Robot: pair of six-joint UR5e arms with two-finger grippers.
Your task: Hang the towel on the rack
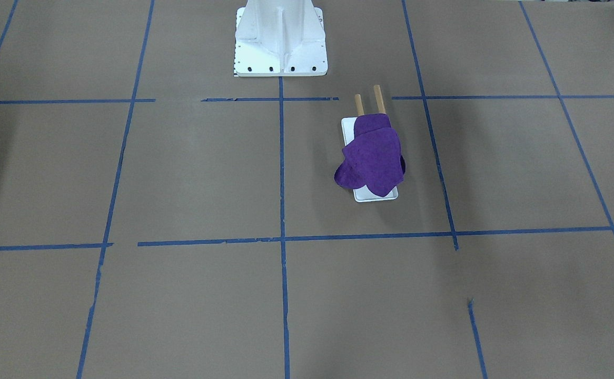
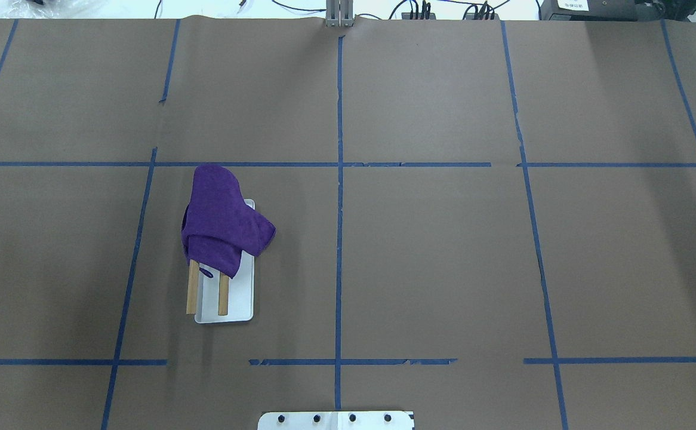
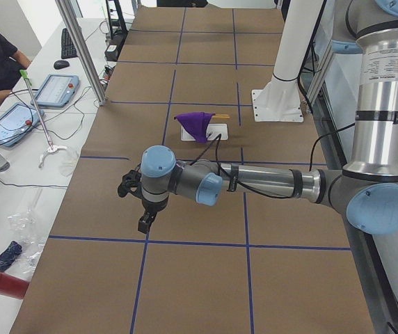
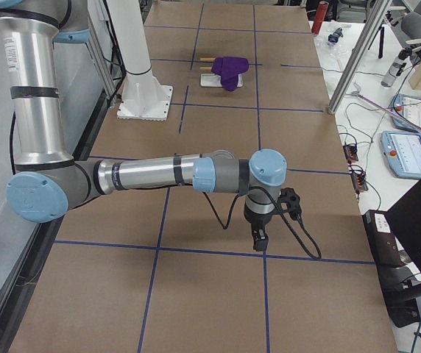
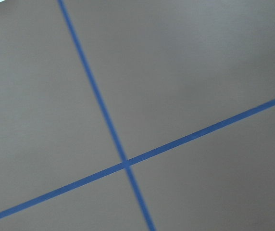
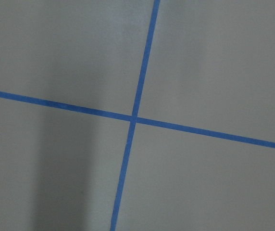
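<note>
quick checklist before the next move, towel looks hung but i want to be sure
1. towel draped over both dowels: ok.
2. rack standing on its flat base: ok.
3. Towel's hanging fold off the table: cannot tell.
4. left gripper well away from the rack: ok.
5. right gripper well away from the rack: ok.
6. Both grippers open: cannot tell, only the side views show them.

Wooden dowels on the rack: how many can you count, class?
2. One dowel runs along the left edge of the white base, the other beside it over the base; the towel hides their far ends.
</note>
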